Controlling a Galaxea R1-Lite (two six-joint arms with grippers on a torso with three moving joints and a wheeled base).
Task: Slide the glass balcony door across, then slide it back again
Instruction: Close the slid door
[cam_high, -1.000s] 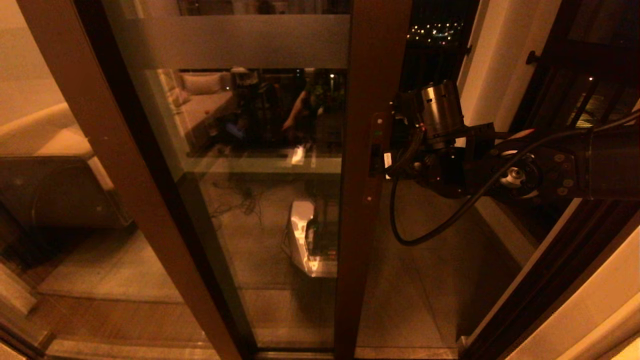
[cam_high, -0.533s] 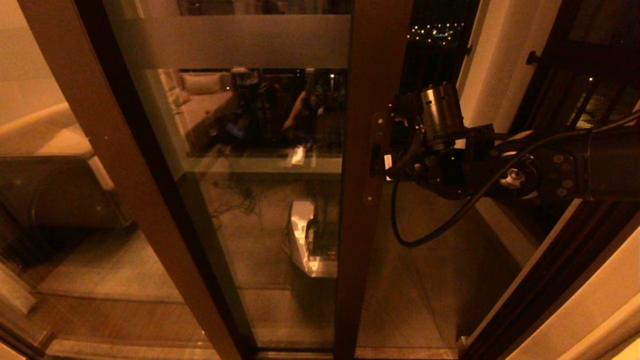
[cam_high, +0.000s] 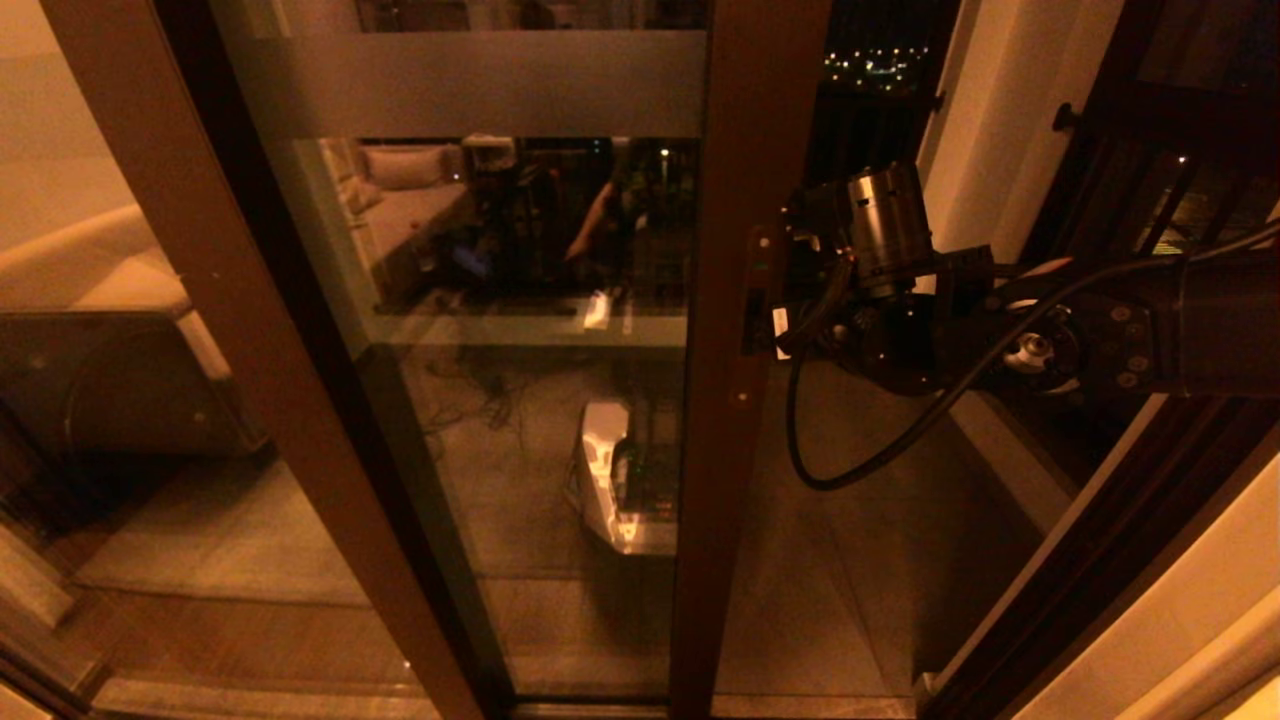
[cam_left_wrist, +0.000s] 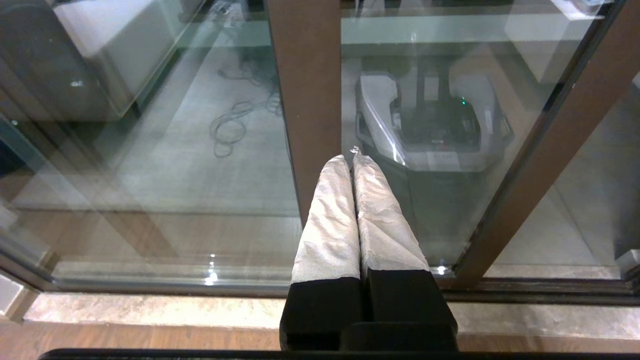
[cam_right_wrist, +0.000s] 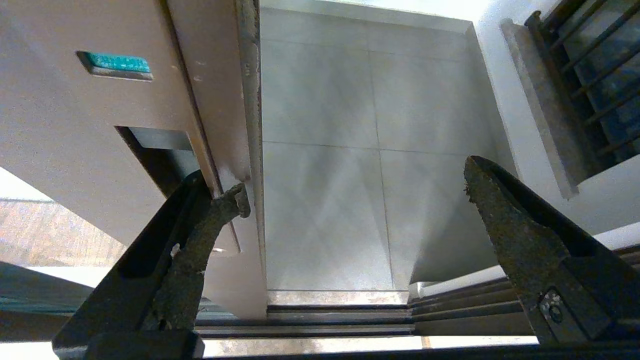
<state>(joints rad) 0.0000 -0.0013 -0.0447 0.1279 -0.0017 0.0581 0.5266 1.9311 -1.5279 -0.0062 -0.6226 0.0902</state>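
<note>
Although the shift over the last second is slight, the glass balcony door has moved: its dark brown right-hand stile sits a little further toward the robot's right than it did, and the right gripper has travelled with it. I judge this to be the return stroke, the door being pushed back toward the jamb on the right, with a wide gap of balcony floor still open between stile and jamb; the closing is therefore well short of complete.

The door stands ahead of the robot, its frosted band across the top of the pane, its leading stile near the middle of the head view. The right arm reaches in level from the right side, wrist turned toward the stile at latch height. In the right wrist view the fingers stand wide apart: one finger is hooked into the recess of the latch plate at the stile's edge, in contact there, while the other hangs free over the gap. Nothing is clamped.

The left gripper is parked well above the door's bottom rail, pointing nearly level at the glass, its fingers pressed together and empty.
</note>
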